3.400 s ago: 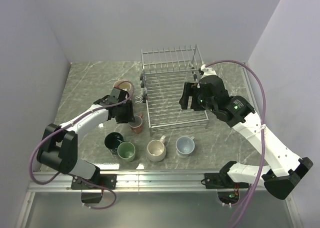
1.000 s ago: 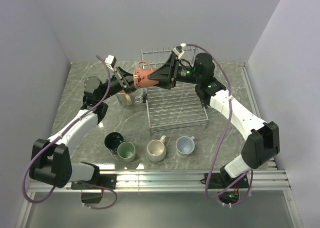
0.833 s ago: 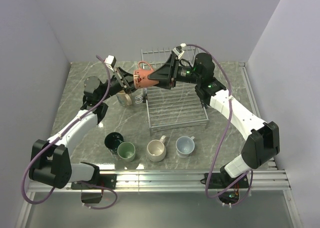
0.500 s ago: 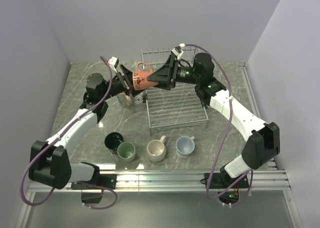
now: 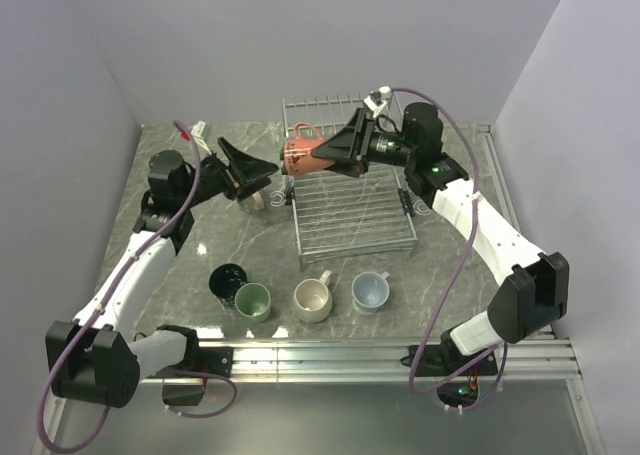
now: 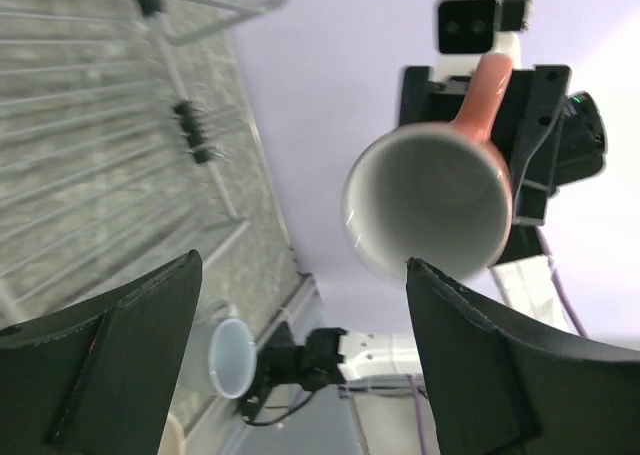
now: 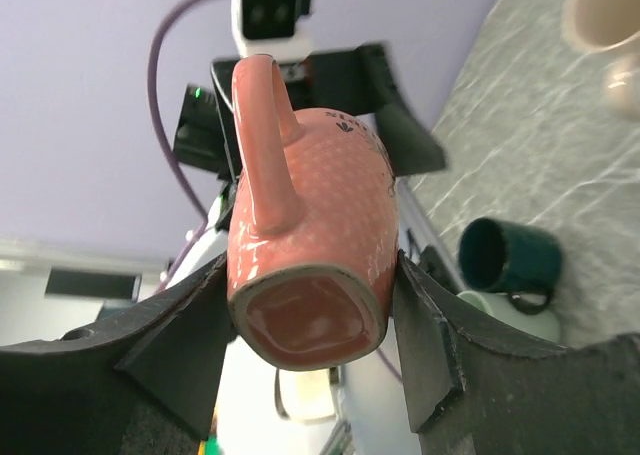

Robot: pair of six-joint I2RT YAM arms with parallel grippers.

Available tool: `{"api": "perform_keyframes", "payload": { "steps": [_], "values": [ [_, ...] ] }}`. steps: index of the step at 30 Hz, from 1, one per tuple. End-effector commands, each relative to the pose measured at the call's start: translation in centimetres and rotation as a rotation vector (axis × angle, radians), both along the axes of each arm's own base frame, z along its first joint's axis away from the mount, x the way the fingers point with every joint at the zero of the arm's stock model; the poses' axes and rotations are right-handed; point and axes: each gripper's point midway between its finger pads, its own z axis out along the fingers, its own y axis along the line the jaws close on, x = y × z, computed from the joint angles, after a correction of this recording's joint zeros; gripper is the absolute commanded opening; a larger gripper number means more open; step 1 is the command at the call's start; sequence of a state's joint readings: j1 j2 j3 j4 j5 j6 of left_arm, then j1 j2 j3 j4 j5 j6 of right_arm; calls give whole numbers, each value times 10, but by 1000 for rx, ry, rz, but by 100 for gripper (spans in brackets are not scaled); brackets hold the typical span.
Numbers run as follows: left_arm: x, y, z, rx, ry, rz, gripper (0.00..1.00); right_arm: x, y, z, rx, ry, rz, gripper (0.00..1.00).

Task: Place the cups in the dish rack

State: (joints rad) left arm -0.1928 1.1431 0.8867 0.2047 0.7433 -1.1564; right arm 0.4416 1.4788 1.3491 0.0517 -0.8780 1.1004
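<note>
Both arms raised, reaching inward, hands facing each other with a gap between. Left hand (image 5: 264, 172): fingers spread wide, empty. Right hand (image 5: 320, 156): clamped on a pink mug (image 5: 297, 153), held sideways.

A robotics lab test cell is suggested: a marble-patterned tabletop (image 5: 250, 240) is enclosed by plain lilac panels (image 5: 300, 35), and an aluminium rail (image 5: 320, 353) is mounted along its near edge.
</note>
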Motion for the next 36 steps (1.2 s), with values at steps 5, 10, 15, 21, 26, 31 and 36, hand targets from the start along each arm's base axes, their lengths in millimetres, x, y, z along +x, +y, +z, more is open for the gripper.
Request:
{"api": "perform_keyframes", "payload": {
  "steps": [5, 10, 15, 21, 26, 31, 36],
  "values": [
    [6, 43, -29, 205, 21, 153, 88, 11, -40, 26, -93, -182, -143, 0],
    [7, 61, -54, 352, 107, 221, 86, 43, -89, -36, -543, -152, -343, 0],
    [3, 73, -64, 425, 129, 267, 85, 71, -144, -67, -857, -123, -550, 0],
    [-4, 75, -70, 436, 161, 267, 84, 89, -173, -114, -1095, -68, -580, 0],
    [-12, 76, -69, 453, 183, 267, 83, 108, -183, -146, -1192, -44, -615, 0],
    [-18, 77, -69, 476, 201, 258, 82, 141, -181, -166, -1233, -33, -653, 0],
    [-19, 77, -62, 518, 211, 250, 82, 168, -179, -201, -1288, 5, -663, 0]
  ]
}}
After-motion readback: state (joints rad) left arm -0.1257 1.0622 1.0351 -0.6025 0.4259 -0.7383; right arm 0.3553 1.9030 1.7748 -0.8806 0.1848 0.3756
